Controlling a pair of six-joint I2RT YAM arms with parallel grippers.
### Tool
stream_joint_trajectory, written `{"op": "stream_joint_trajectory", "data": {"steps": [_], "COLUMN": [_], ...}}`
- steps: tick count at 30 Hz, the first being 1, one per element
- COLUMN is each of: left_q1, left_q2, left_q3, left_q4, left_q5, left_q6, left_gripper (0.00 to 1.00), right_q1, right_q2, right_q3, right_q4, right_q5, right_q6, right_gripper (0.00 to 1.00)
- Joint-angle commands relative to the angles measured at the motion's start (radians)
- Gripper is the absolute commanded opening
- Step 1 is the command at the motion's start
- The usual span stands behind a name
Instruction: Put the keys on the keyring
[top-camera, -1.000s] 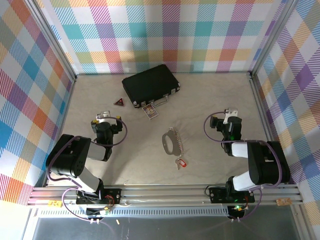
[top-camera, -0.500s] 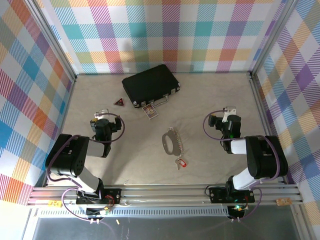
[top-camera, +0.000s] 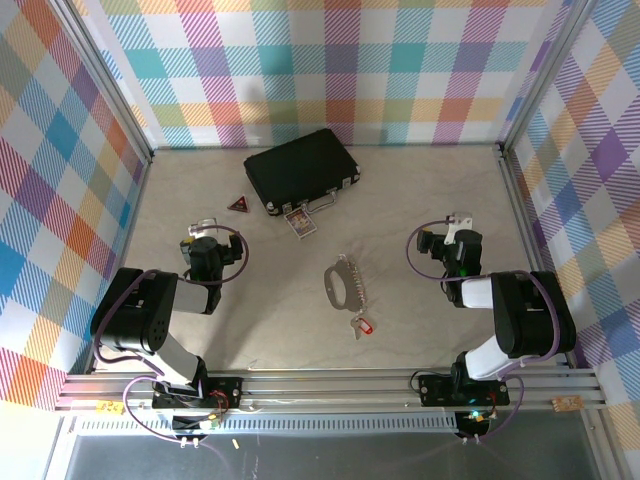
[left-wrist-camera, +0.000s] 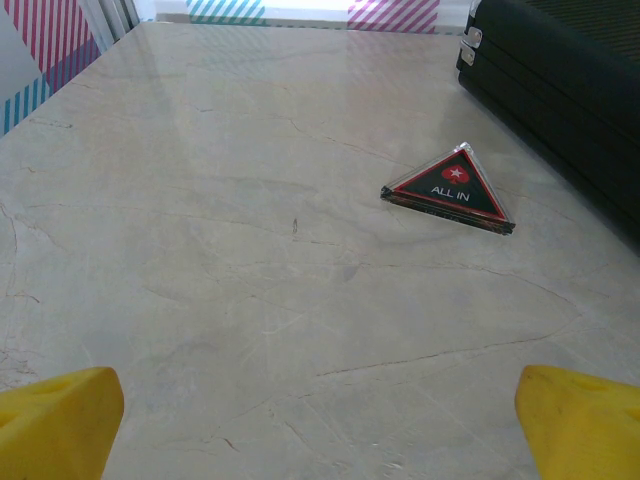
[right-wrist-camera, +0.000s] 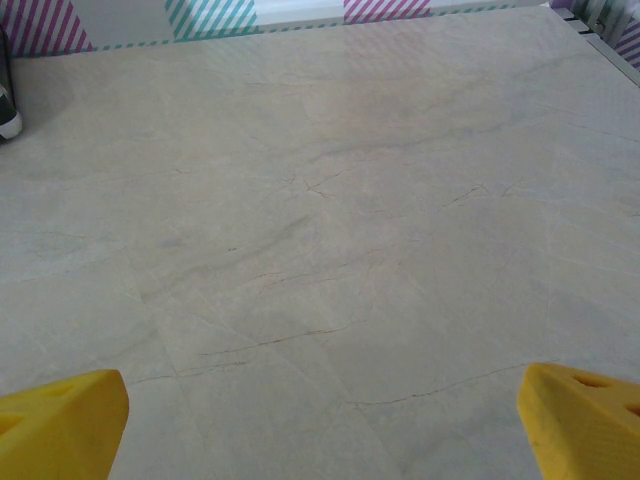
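In the top view the silver oval keyring (top-camera: 337, 283) lies mid-table, its short chain (top-camera: 357, 292) running down its right side. Just below the chain rests the small silver key with the red tag (top-camera: 362, 326). My left gripper (top-camera: 206, 235) sits low at the left, well away from both. My right gripper (top-camera: 456, 228) sits low at the right, also apart from them. In each wrist view the yellow fingertips (left-wrist-camera: 55, 425) (right-wrist-camera: 60, 418) stand wide apart over bare table, so both grippers are open and hold nothing.
A black case (top-camera: 300, 168) with a metal handle lies at the back centre. A dark red triangular badge (top-camera: 238, 204) (left-wrist-camera: 450, 190) is left of it. A small picture card (top-camera: 300, 222) lies in front of it. Checked walls enclose the table.
Both grippers have hardly moved. The keyring, chain and key have not moved.
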Motion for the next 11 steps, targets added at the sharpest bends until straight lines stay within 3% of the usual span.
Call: {"op": "stream_joint_trajectory", "data": {"steps": [1, 11], "left_q1": [0.006, 0.006], "left_q2": [-0.003, -0.002], "left_q3": [0.017, 0.017], "left_q4": [0.002, 0.002], "left_q5": [0.012, 0.012], "left_q6": [-0.012, -0.011], "left_gripper": [1.00, 1.00], "right_q1": [-0.007, -0.009], "right_q2": [-0.002, 0.000], "right_q3": [0.003, 0.005], "right_q4": [0.043, 0.040], "right_q5": [-0.015, -0.016], "right_q6": [-0.002, -0.002], "right_gripper": [0.99, 0.99]}}
